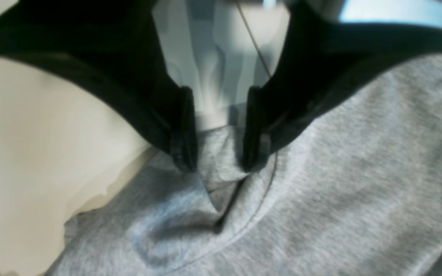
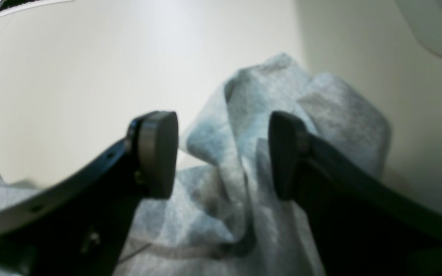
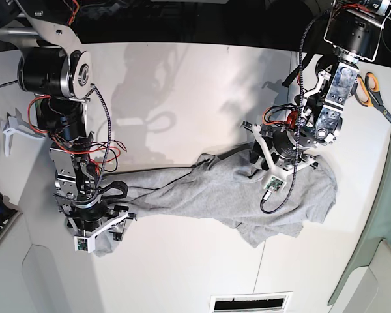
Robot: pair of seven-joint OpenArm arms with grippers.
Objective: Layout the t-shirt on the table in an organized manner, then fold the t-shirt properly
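Left wrist view, t-shirt [image 1: 320, 184] fold below part-open left gripper [image 1: 217, 163]

The base view looks straight down from overhead on the whole white counter [image 3: 182, 78], far enough off to take in both arms and the grey t-shirt [image 3: 215, 192] stretched between them. The left wrist view sits just behind the left gripper [image 1: 219, 163], very near the cloth, looking along the jaws onto the shirt and a strip of counter. The right wrist view rides behind the right gripper [image 2: 223, 153], facing out over bunched fabric toward bare counter. All three views share the t-shirt, and each wrist view covers one end of it.
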